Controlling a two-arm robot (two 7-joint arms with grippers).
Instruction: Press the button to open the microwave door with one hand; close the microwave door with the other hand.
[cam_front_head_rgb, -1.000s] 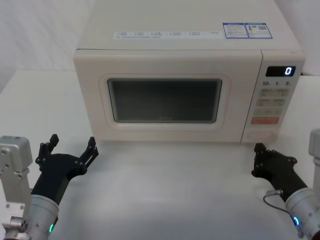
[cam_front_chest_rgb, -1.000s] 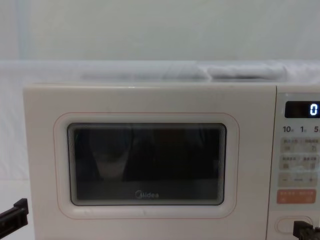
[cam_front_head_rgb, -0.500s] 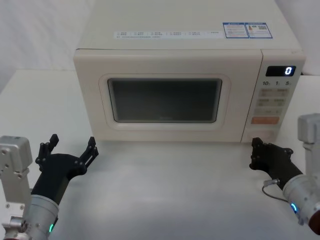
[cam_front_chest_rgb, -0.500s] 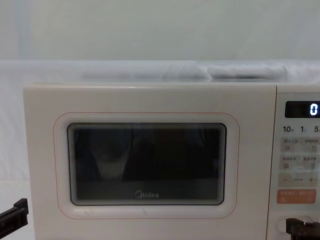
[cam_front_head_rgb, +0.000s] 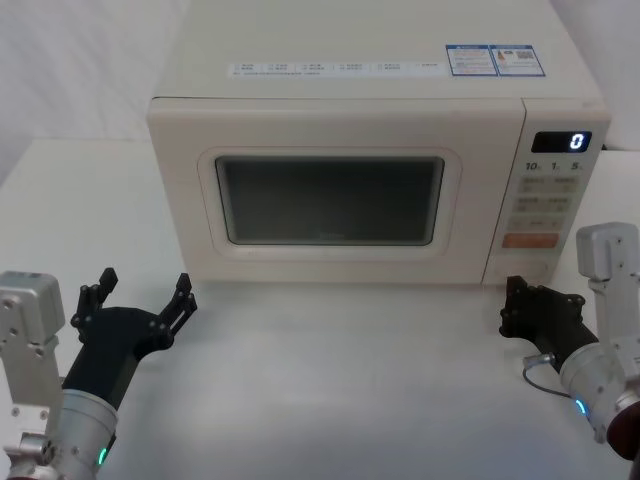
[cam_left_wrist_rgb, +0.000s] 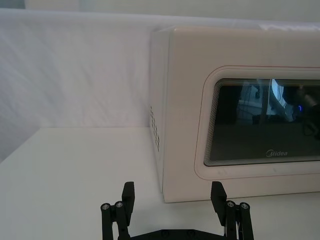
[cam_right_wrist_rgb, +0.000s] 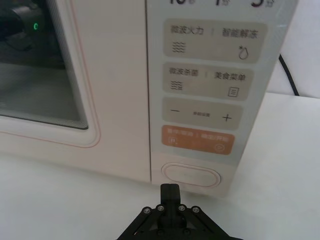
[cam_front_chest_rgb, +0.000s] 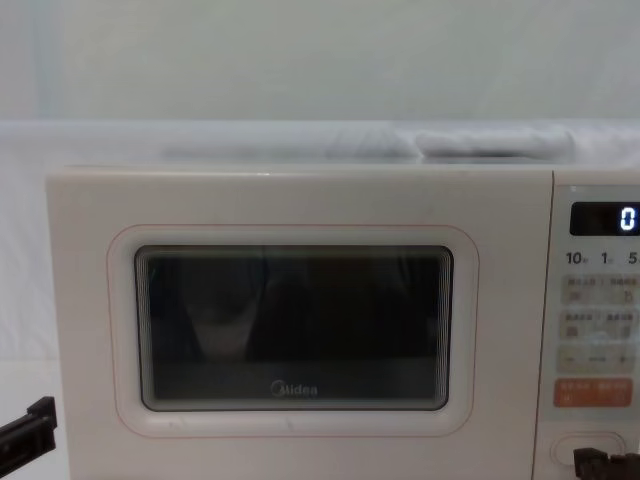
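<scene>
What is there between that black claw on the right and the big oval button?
Nothing. In the right wrist view, the right gripper, fingers shut, sits just short of the button, with only bare cream panel face between them.

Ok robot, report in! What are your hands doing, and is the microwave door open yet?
Right gripper shut, tip just short of the button. Left gripper open, parked near the microwave's left front corner. Microwave door shut. Nothing in the way.

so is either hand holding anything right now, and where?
Nothing is held. The left hand hovers open above the table short of the microwave door; the right hand, fingers together, points at the button, gripping nothing.
</scene>
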